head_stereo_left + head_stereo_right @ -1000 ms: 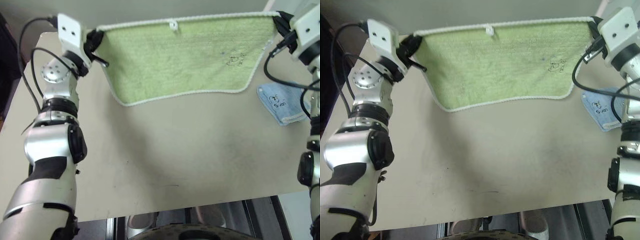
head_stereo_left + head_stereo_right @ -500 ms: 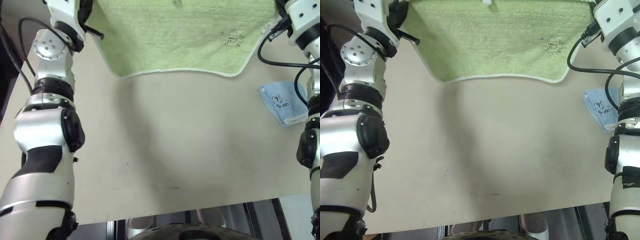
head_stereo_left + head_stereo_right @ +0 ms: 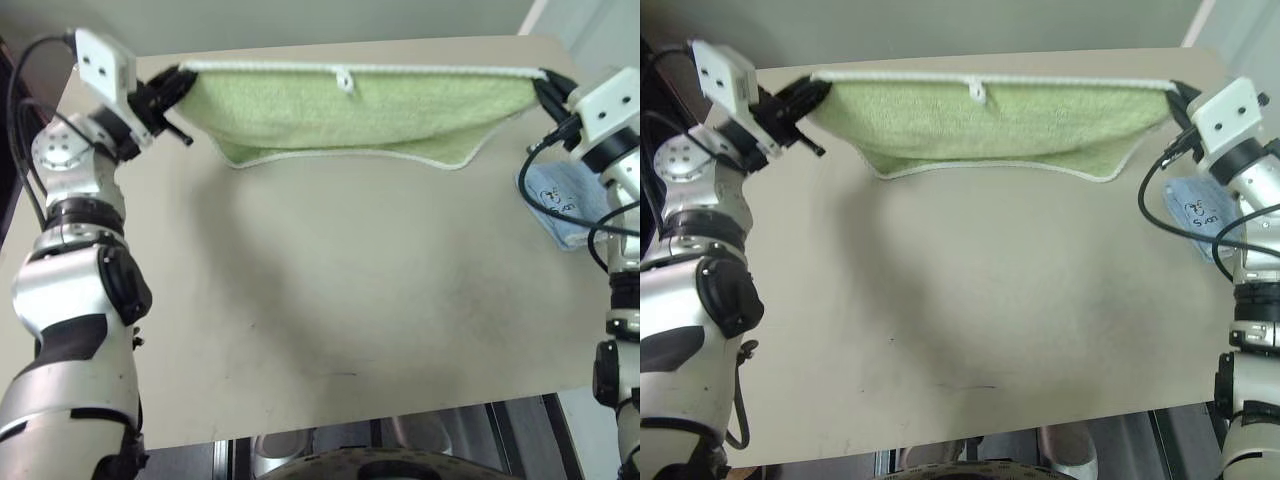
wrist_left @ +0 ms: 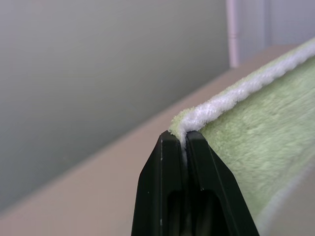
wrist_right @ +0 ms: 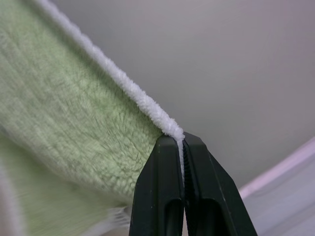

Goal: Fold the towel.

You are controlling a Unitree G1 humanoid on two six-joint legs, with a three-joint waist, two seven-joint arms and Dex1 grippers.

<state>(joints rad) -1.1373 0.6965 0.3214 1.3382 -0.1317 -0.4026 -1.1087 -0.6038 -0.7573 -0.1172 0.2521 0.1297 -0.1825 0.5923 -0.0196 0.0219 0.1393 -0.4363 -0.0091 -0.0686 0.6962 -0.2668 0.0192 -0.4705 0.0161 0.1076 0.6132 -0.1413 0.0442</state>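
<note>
Light green terry towel (image 3: 360, 115) stretched taut above the beige worktop (image 3: 350, 290).
Left claw (image 3: 172, 85) at 10 o'clock, right claw (image 3: 545, 88) at 2 — each pinched shut on a corner; lower both evenly.

The far part of the table (image 3: 330, 290) is spanned by the towel (image 3: 360, 110), stretched between the left gripper (image 3: 178, 82) and the right gripper (image 3: 545, 84). The right edge is occupied by a blue cloth (image 3: 562, 200). Open tabletop is left nearer than the towel's hanging edge.
</note>
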